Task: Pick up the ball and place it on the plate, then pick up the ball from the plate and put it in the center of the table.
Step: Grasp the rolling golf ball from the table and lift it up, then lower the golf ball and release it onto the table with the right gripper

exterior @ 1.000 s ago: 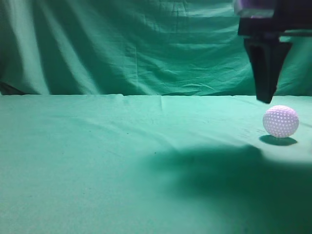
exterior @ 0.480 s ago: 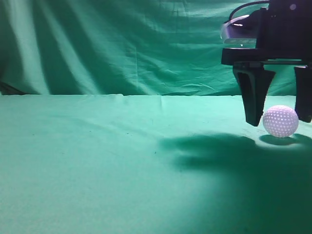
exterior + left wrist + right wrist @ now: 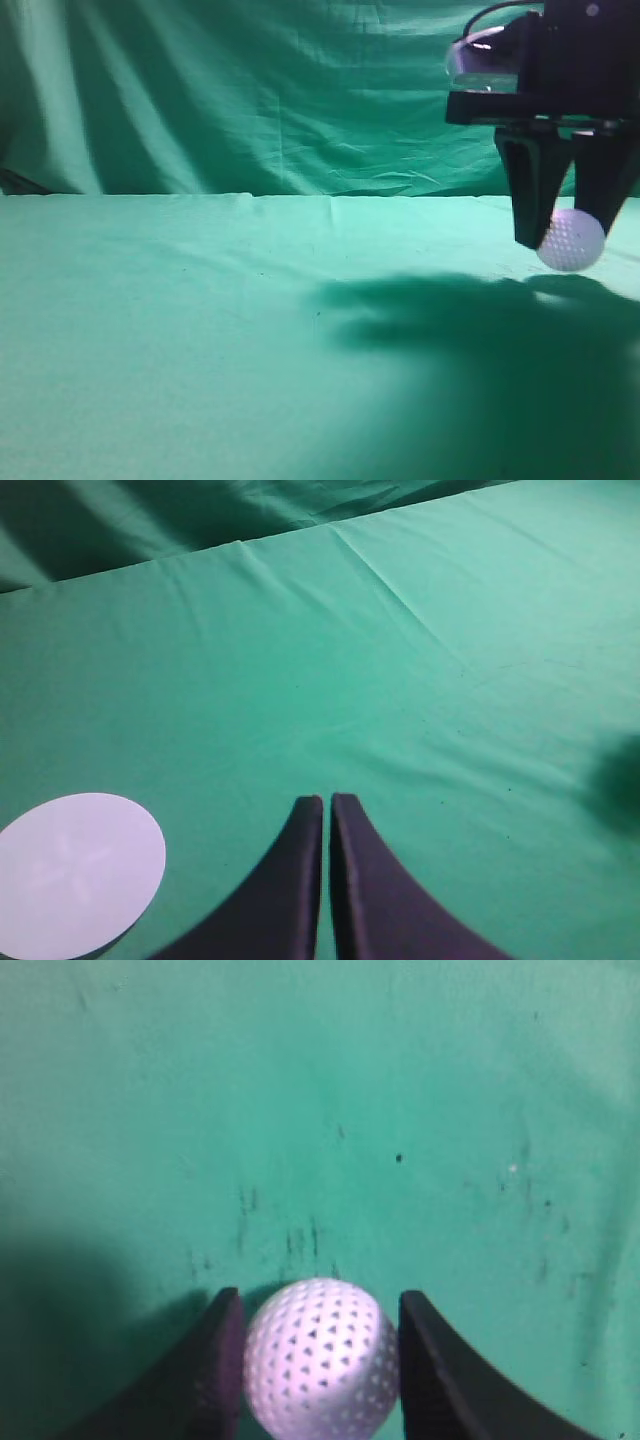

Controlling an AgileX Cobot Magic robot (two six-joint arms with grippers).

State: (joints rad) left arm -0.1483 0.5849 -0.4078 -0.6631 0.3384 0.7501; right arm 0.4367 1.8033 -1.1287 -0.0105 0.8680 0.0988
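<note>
Right gripper: I see my right gripper (image 3: 566,238) at the far right of the exterior view, pointing straight down. Its two black fingers (image 3: 215,1370) are closed in on the ball, one on each side.

Ball: The small white golf ball (image 3: 571,240) with little dimples sits between those fingers. In the right wrist view the golf ball (image 3: 320,1357) touches both of them. In the exterior view it looks lifted just off the cloth, with its shadow lying below it.

Left gripper: My left gripper (image 3: 327,802) shows in the left wrist view. Its two dark fingers are pressed almost together, with only a thin line between them. It holds nothing.

Plate: A flat white round plate (image 3: 76,870) lies on the cloth at the lower left of the left wrist view, near the left gripper but not touching it.

Table: The table (image 3: 200,330) is covered in teal-green cloth with a few creases and dark specks. A big dark shadow falls on it under the right arm.

Backdrop: A darker green drape (image 3: 250,90) hangs in folds behind the table.
</note>
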